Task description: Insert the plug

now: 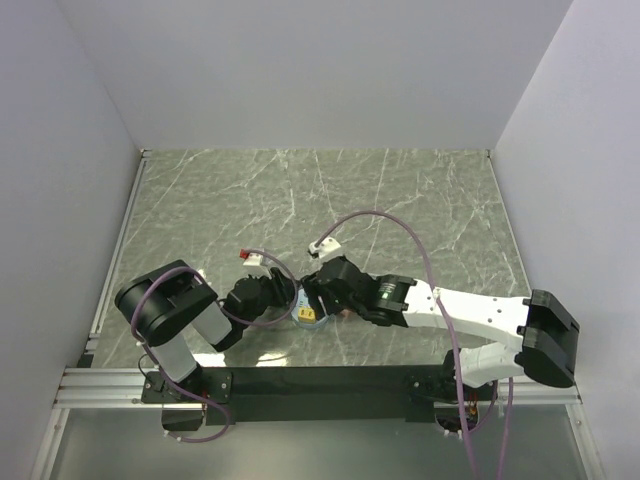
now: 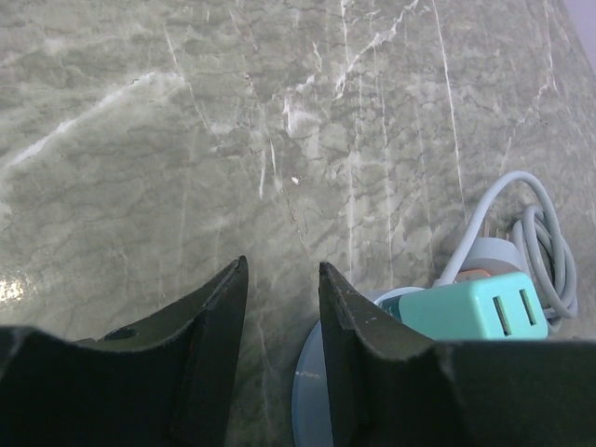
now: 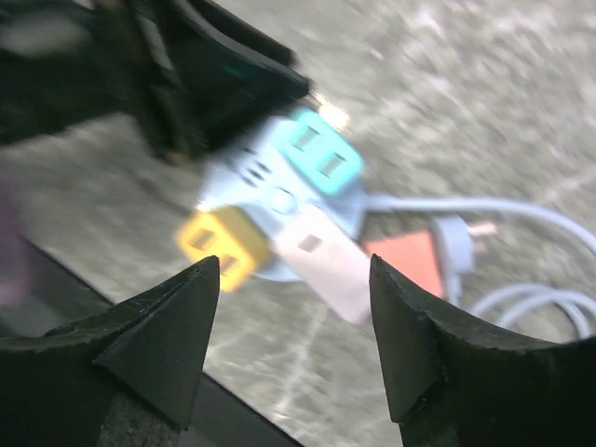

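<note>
Marble table | left gripper parted, empty, likely steadying socket hub | right gripper parted, hovering near loose plug

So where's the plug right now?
In the right wrist view, the plug lies on the table to the right of the hub, next to its orange block, with its prongs pointing right.
</note>
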`<action>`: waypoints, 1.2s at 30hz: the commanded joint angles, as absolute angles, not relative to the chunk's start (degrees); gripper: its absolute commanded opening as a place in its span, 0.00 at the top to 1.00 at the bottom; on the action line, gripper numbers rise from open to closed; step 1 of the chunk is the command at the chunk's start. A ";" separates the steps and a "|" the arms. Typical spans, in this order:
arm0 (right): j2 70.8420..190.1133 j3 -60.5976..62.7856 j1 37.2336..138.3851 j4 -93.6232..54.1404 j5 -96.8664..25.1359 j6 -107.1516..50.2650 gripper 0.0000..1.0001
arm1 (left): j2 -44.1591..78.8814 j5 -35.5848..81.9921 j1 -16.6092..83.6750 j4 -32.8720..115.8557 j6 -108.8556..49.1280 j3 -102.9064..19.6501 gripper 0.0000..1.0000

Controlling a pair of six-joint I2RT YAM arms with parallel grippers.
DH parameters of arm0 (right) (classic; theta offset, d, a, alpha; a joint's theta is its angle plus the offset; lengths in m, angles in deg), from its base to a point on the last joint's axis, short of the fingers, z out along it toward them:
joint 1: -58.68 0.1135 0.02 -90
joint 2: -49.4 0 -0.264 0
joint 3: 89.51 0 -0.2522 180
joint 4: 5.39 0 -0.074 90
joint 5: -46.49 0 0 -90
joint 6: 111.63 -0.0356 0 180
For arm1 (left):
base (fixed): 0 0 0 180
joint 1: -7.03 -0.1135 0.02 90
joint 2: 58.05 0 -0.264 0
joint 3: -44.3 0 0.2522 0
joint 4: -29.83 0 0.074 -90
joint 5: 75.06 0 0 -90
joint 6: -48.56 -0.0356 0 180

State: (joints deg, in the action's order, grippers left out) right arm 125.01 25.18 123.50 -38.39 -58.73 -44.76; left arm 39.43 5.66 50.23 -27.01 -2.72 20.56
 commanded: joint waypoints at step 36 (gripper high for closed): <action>132.71 28.66 119.33 -31.71 -49.75 -34.20 0.86 | 44.35 7.74 50.80 -29.09 -3.56 19.73 0.57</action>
State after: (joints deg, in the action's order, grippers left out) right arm 129.21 30.42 119.76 -30.74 -52.50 -35.39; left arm 42.86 4.94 50.32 -31.28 -2.83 20.00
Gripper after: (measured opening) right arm 0.549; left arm 0.428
